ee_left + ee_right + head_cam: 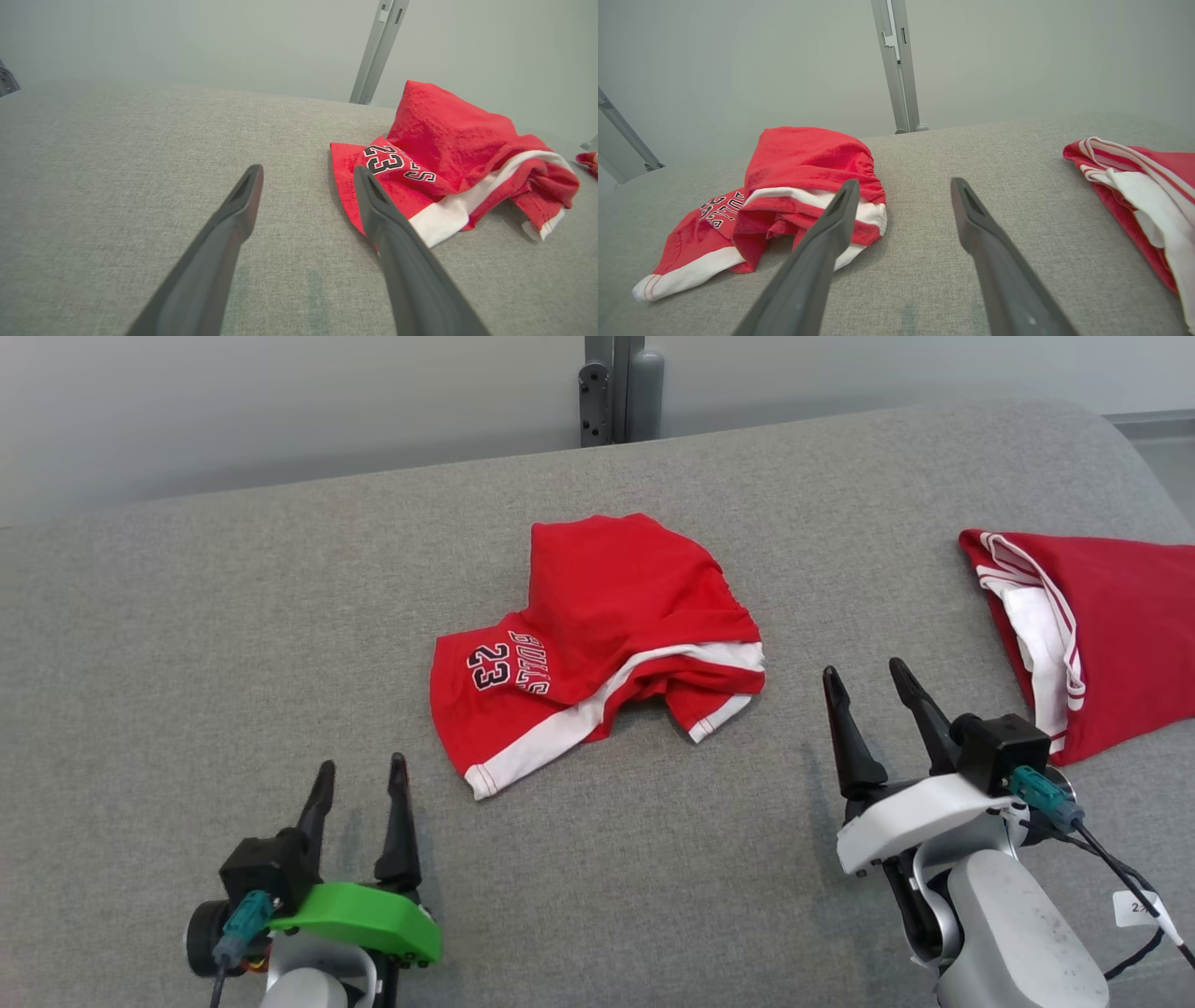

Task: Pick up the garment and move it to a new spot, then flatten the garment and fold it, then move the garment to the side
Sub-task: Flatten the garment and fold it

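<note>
Left gripper (362, 763): green-shelled, both dark fingers spread wide with nothing between them, poised low over the cloth surface, to the left of the shorts and on the robot's side of them. Right gripper (864, 669): white-shelled, fingers likewise spread and empty, near the shorts' right hem but slightly farther from them than its partner. Red basketball shorts (597, 635): the task's garment, with white side trim and "BULLS 23" printed on one leg. They lie crumpled, the waist end flopped over the legs and one leg bunched under, touched by neither gripper. Second red garment (1102, 635), white-striped: well to the right of the shorts, beyond the right gripper, neatly folded. Grey upholstered surface (187, 644): bears both garments directly; no bin, basket or tray holds either. Metal post (621, 387): behind the shorts, at the surface's far edge. Status, as judged: nothing of the task looks begun. Pick-up, relocation, flattening, folding and the final shift aside all remain.
</note>
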### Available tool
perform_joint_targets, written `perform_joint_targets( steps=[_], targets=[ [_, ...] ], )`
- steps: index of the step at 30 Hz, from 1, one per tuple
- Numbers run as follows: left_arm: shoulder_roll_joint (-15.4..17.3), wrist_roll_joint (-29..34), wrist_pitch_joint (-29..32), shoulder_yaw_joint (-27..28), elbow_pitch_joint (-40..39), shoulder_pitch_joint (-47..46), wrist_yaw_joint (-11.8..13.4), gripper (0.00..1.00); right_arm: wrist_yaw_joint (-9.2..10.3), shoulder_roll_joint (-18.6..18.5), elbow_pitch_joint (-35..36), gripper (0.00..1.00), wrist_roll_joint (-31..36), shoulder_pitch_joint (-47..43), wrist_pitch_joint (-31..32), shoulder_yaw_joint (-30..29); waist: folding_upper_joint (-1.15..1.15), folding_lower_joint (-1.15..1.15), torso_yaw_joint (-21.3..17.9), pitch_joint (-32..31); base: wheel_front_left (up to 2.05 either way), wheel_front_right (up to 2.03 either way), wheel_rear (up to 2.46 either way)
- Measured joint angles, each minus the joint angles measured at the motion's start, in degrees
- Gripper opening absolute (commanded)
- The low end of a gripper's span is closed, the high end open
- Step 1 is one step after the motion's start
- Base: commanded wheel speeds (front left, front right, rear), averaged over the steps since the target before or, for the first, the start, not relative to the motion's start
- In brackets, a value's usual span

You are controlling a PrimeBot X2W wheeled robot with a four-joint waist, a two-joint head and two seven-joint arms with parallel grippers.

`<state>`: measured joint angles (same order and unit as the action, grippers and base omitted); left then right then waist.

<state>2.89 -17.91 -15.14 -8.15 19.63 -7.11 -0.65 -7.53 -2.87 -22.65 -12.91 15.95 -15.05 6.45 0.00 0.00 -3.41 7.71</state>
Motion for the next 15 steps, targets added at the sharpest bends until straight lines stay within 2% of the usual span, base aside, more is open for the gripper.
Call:
perform_joint_targets(
  steps=[5,15],
  targets=[
    [-0.1,-4.1,0.0,-5.6,3.2,-2.7,-1.2,1.00,0.00,0.0,0.3,1.00,0.0,1.2,0.0,0.0,0.00,0.00,-1.3,2.0,0.00,0.00,0.00],
    [-0.1,-6.9,0.0,-11.2,11.6,-6.5,-0.4,1.00,0.00,0.0,0.7,1.00,0.6,2.4,0.0,-1.0,0.00,0.00,-4.4,5.9,0.00,0.00,0.00]
  ],
)
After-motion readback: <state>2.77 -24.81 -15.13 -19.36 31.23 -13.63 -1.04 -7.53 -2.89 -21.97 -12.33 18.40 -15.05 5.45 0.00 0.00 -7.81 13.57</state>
